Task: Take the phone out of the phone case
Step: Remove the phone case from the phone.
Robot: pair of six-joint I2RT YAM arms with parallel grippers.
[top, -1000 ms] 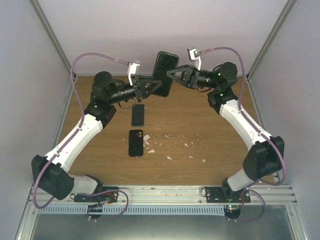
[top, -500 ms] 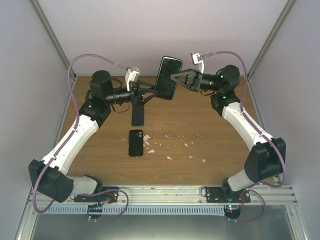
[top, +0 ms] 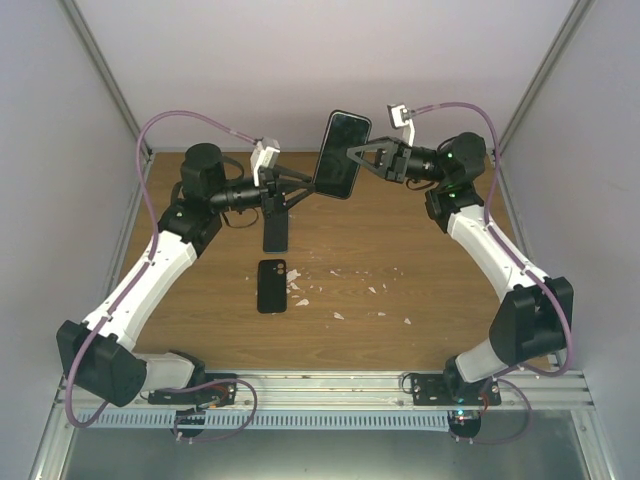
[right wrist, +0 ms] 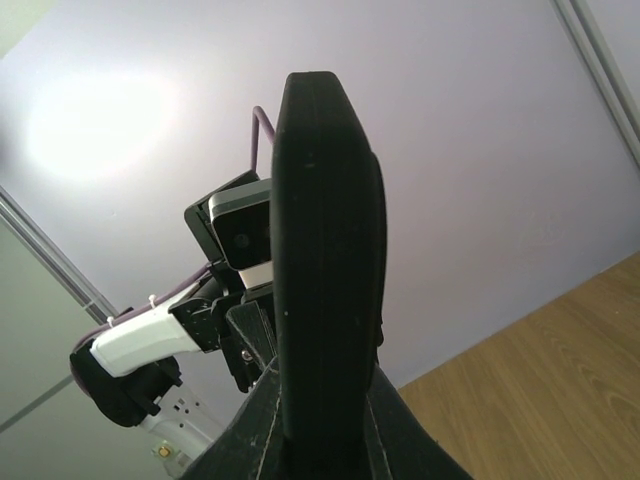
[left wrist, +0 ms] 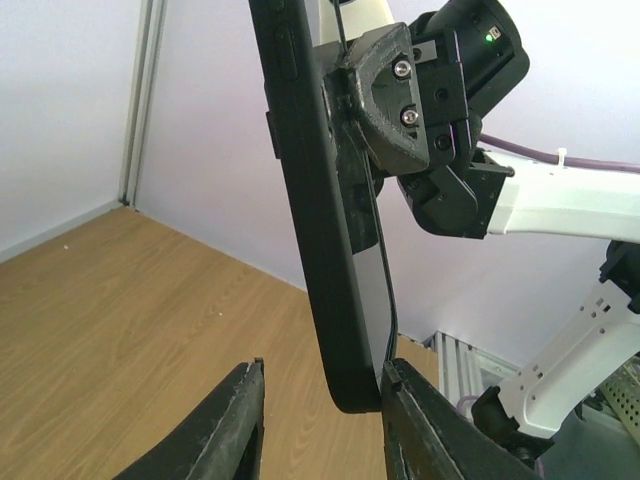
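Note:
A black phone in its black case (top: 341, 155) hangs upright in the air over the far side of the table. My right gripper (top: 352, 152) is shut on its right edge; in the right wrist view the case (right wrist: 325, 270) is clamped between my right gripper's (right wrist: 323, 385) two fingers. My left gripper (top: 312, 186) stands open round the phone's lower end. In the left wrist view the case's bottom corner (left wrist: 340, 330) lies between the left gripper's (left wrist: 323, 366) fingers, against the right finger (left wrist: 420, 420) and apart from the left finger (left wrist: 235, 420).
Two other dark phones or cases lie flat on the wooden table, one (top: 275, 229) under my left gripper and one (top: 271, 285) nearer the front. Small white scraps (top: 340, 285) are scattered mid-table. Grey walls and metal posts enclose the table.
My left gripper has opened off the phone and drawn back to the left, with its arm lower. My right gripper has carried the phone slightly to the right.

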